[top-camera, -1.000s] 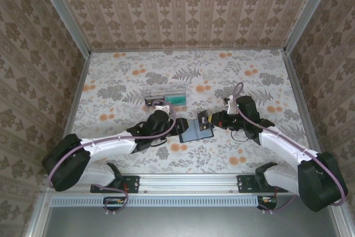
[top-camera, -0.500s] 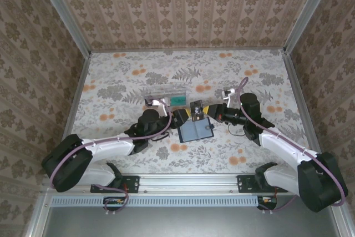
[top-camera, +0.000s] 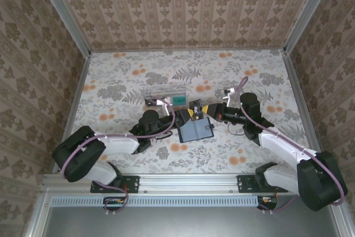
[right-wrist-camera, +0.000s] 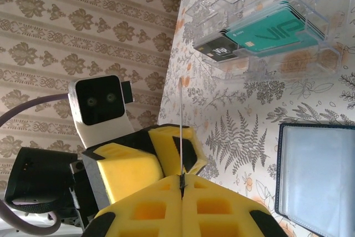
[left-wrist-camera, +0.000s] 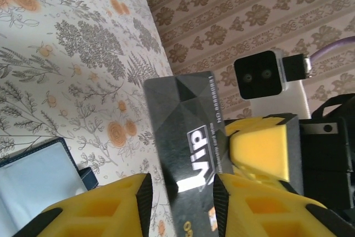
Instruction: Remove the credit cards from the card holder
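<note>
**A:** While that black card (top-camera: 195, 109) hangs in the air between your arms, what could go wrong?

**B:** A fumbled handover, I'd say. My right pincer (right-wrist-camera: 181, 178) is clamped on one edge of it, pads pressed together with only the card between them. If I let go there before the other side bites, the card drops. If both pull at once, it may bend or twist out.

**A:** And your left pincer (left-wrist-camera: 180, 192)?

**B:** Partly apart, a finger on either side of the card. One sits close against its face and a gap shows at the other. As far as I can tell, it grips nothing yet.

**A:** Where is the card holder (top-camera: 196, 130)?

**B:** Lying open on the worktop (top-camera: 249, 65), about midway between the left and right edges, nearer the near edge. The clear box (top-camera: 166, 95) sits beyond it, towards the far edge.
</note>
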You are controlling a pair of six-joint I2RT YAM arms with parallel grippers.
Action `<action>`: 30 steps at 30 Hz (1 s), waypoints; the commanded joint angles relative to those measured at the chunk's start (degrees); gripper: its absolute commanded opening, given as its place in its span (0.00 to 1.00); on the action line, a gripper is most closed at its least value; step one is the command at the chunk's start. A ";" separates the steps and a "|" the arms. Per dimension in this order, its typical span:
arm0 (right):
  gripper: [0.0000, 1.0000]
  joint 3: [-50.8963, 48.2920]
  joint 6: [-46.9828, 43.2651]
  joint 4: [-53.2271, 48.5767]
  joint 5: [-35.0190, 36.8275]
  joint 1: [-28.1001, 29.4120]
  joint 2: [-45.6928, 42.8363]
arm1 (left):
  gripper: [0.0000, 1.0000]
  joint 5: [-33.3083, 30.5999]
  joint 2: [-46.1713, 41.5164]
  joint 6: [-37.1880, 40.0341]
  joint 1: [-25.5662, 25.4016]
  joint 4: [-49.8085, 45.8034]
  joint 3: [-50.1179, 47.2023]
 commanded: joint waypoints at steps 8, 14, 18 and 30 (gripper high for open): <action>0.00 -0.65 -0.03 1.60 -1.66 0.24 0.88 | 0.29 3.76 2.18 -1.68 0.38 6.75 0.05; 0.00 -0.74 -0.91 0.71 -1.42 0.28 0.92 | 0.12 3.43 1.61 -1.75 0.34 7.00 -0.57; 0.10 -0.65 -2.57 -1.60 -0.44 0.25 0.32 | 0.00 3.25 1.14 -1.39 0.39 6.31 -0.72; 1.00 0.59 -13.31 -18.88 10.05 0.17 -10.36 | 0.00 -0.88 -15.90 15.90 3.15 -37.07 4.55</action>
